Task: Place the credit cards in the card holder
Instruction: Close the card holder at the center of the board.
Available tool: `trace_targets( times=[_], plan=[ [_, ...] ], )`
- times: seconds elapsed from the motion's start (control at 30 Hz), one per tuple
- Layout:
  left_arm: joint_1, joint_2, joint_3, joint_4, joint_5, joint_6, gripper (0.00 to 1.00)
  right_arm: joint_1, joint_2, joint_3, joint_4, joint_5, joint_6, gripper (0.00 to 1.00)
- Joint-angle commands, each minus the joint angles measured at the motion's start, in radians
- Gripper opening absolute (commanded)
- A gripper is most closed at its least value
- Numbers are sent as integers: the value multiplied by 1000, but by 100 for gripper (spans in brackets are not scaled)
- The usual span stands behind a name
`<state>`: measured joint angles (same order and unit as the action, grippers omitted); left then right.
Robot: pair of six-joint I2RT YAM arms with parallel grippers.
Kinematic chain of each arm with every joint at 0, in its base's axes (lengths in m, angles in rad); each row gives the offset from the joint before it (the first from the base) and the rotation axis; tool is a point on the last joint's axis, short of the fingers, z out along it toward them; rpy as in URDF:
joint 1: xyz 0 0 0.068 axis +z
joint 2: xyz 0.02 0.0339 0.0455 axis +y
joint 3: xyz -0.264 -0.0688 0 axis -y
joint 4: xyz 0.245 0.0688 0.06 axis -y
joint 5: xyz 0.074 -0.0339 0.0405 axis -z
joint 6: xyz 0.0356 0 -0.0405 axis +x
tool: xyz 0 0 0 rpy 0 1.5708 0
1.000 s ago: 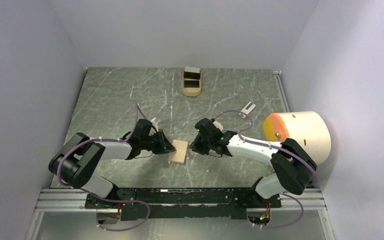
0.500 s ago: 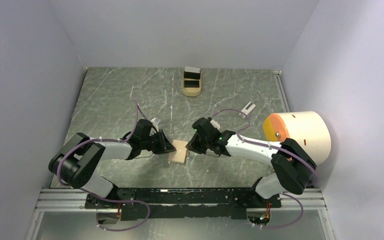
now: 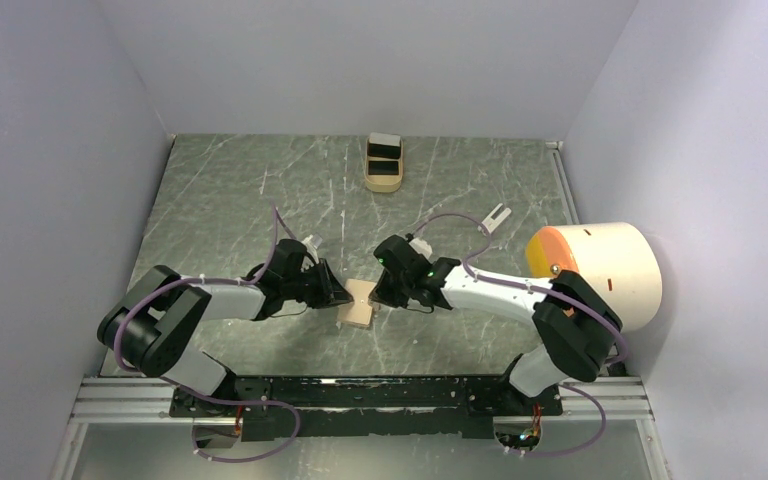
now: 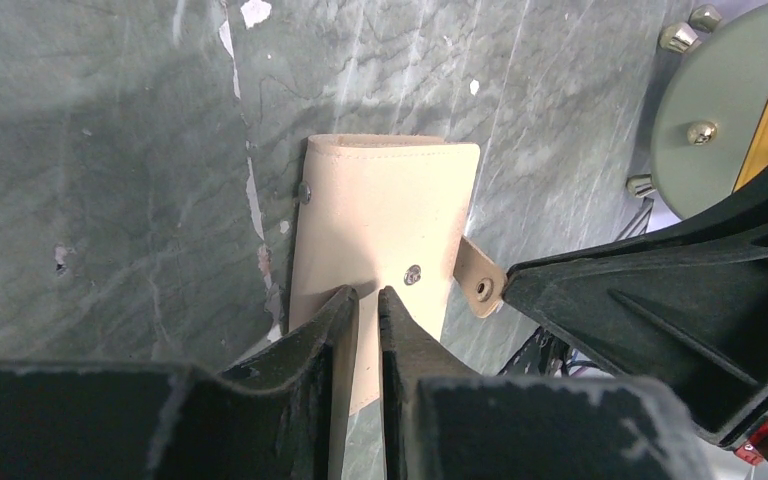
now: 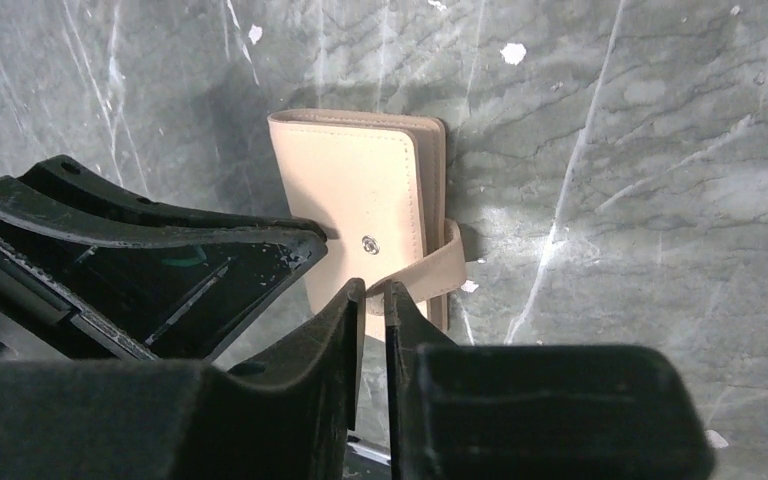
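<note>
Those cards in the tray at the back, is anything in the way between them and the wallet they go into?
Nothing lies on the table between the tray holding the cards and the wallet. But the wallet is folded shut, and the left gripper and right gripper are both right at it.

1. No text, label, brand, number or sign can be read in any of the three views.
2. The card holder (image 4: 385, 215) shows plain tan faces in both wrist views, with only stitching and small metal studs.
3. The credit cards (image 3: 384, 152) lie in the tray (image 3: 384, 185) at the far side of the top view, too small for any print on them to be made out.
</note>
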<state>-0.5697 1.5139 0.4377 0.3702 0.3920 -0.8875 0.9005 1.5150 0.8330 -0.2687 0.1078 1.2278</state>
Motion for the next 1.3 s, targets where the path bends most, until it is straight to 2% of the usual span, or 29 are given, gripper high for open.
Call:
trace_targets(
  times=[0.0,0.2,0.37,0.43,0.5,0.6,0.73,0.97,1.27],
  plan=[
    [-14,-8,-11,-45,-44,7,21,9,-6,44,-72,64,-26,19],
    [-12,-152,48,-204,-74,26,29,11,-19,56,-68,56,-121,24],
    [-13,-249,70,-330,-145,77,41,10,-92,-35,68,-17,-235,30],
    [-13,-263,73,-355,-163,103,42,7,-120,-89,171,-70,-269,30],
    [-12,-258,72,-349,-161,122,39,5,-141,-133,244,-103,-287,28],
    [-12,-224,95,-333,-123,141,22,-7,-145,-168,302,-134,-304,22],
    [-11,-141,139,-298,-73,158,12,-23,-132,-197,355,-166,-329,14],
    [-10,-24,188,-232,-10,182,9,-70,-157,-258,419,-213,-349,14],
    [-11,71,171,-191,-13,182,9,-131,-114,-292,480,-283,-363,13]
  ],
)
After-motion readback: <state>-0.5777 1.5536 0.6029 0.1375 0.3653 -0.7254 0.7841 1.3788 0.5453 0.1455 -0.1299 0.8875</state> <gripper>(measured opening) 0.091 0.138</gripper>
